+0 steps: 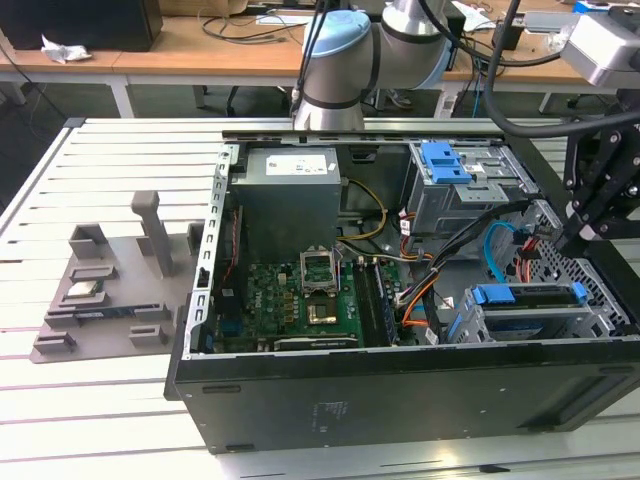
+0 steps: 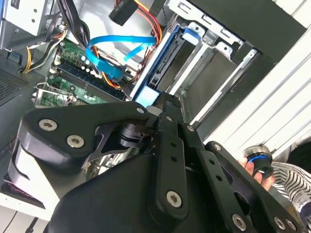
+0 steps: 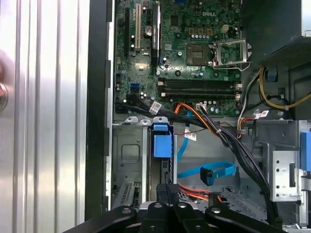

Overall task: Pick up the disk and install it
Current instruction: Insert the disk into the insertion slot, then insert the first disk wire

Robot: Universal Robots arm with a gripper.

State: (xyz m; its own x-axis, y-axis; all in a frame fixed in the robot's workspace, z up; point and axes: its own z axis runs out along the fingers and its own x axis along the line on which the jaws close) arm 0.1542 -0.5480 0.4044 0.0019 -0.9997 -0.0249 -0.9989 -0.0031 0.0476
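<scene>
You are working over a slatted table (image 1: 120, 400) where an open computer case (image 1: 400, 400) is lying on its side. The arm (image 1: 340, 60) is reaching in from the far side of it. Inside the case, a metal drive cage (image 1: 520, 325) is sitting in the near corner, toward the exterior view's right, beside the motherboard (image 1: 300, 290).

The disk (image 1: 535, 297) is standing on edge in that cage, already slotted between its walls. You are seeing its thin edge in both wrist views (image 3: 163, 143) (image 2: 158, 68).

Your gripper (image 1: 578, 235) is hovering over the end of the disk farthest from the motherboard, with its fingers clenched together on nothing (image 3: 167, 190) (image 2: 166, 99). You cannot tell whether the tips are touching the disk.

The disk is lying just below and ahead of the tool. Its long axis is running from the gripper toward the motherboard, along the case's near wall, and its blue tab (image 3: 163, 144) is pointing at the motherboard end.
</scene>
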